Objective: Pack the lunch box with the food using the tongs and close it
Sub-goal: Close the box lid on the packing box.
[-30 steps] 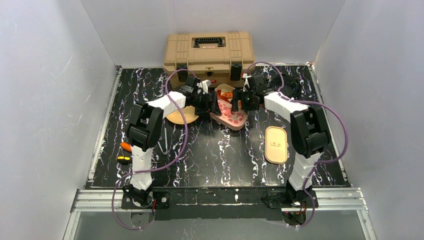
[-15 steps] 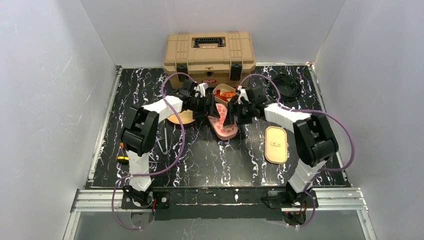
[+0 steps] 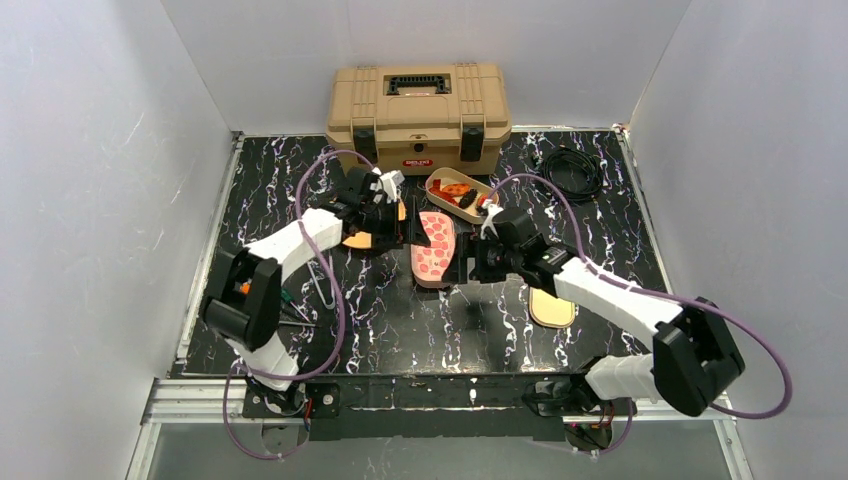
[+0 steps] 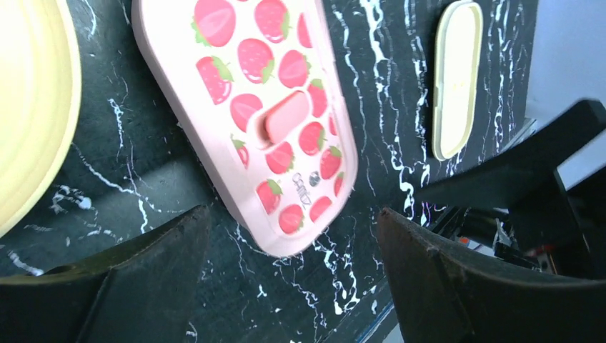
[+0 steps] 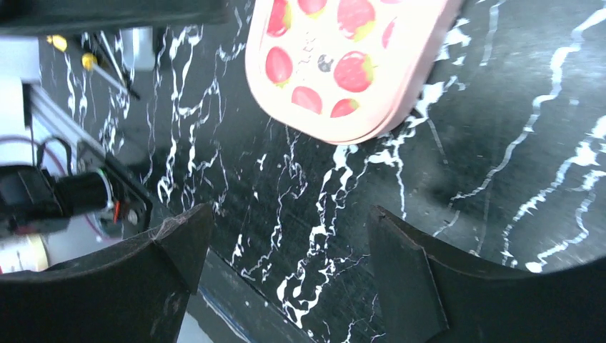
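The tan lunch box [image 3: 476,205] stands open behind the arms, with orange-red food [image 3: 455,187] and a dark piece [image 3: 468,198] inside. Its pink strawberry lid [image 3: 434,248] [image 4: 271,121] [image 5: 343,57] lies flat on the black table. My left gripper [image 3: 408,232] [image 4: 293,214] is open just left of the lid and holds nothing. At the lid's near right corner my right gripper [image 3: 478,262] [image 5: 289,213] is open and empty too. The metal tongs [image 3: 327,288] lie on the table under the left arm. A yellow plate [image 3: 358,238] [image 4: 28,107] is mostly hidden by that arm.
A tan toolbox [image 3: 419,105] sits at the back edge, and a coil of black cable [image 3: 570,165] lies to its right. A cream inner lid [image 3: 548,308] [image 4: 454,78] lies near the right arm, partly hidden. Small orange objects [image 3: 243,288] lie at the left edge.
The pink lid came down from between both grippers onto the table, nearer and to the left. Both grippers have risen a little beside it, and the right one has moved nearer.
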`<state>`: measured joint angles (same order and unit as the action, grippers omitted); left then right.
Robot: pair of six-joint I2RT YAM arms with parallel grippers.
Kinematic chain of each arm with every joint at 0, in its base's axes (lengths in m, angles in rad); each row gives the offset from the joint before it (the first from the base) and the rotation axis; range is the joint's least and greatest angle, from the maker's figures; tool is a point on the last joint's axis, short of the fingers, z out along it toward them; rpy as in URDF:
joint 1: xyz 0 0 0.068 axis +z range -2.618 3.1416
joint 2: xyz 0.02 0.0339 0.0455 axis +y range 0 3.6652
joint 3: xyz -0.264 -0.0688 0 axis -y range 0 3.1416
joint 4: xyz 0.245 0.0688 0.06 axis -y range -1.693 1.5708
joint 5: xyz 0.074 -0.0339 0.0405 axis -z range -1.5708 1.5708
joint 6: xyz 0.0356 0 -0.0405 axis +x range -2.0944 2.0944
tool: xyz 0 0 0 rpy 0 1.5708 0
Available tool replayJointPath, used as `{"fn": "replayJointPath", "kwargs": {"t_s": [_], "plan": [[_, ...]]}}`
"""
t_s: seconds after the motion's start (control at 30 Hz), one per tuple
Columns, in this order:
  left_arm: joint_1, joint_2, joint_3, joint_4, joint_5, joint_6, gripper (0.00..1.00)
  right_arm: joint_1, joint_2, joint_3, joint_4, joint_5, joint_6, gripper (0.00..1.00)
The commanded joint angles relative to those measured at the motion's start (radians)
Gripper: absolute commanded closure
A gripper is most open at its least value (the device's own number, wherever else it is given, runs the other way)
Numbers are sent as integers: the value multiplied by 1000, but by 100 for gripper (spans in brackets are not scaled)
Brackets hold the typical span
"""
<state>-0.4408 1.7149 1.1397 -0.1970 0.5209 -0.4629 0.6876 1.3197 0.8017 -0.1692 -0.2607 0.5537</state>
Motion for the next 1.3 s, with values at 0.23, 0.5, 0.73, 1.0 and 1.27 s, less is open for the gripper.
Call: {"fn": "replayJointPath", "kwargs": {"t_s": [0.23, 0.5, 0.73, 1.0, 1.27], "plan": [[-5, -10, 72, -84, -53, 43, 43, -7, -86, -7, 25, 204, 117, 16], [-5, 77, 67, -67, -27, -12, 54, -7, -75, -50, 60, 204, 165, 22], [-4, 113, 43, -13, 34, -78, 75, -8, -104, -67, 45, 226, 177, 24], [4, 103, 41, -32, 38, -77, 68, -7, -120, -62, 4, 233, 159, 24], [23, 88, 25, -4, 92, -107, 88, -7, -135, -71, -3, 240, 163, 24]]}}
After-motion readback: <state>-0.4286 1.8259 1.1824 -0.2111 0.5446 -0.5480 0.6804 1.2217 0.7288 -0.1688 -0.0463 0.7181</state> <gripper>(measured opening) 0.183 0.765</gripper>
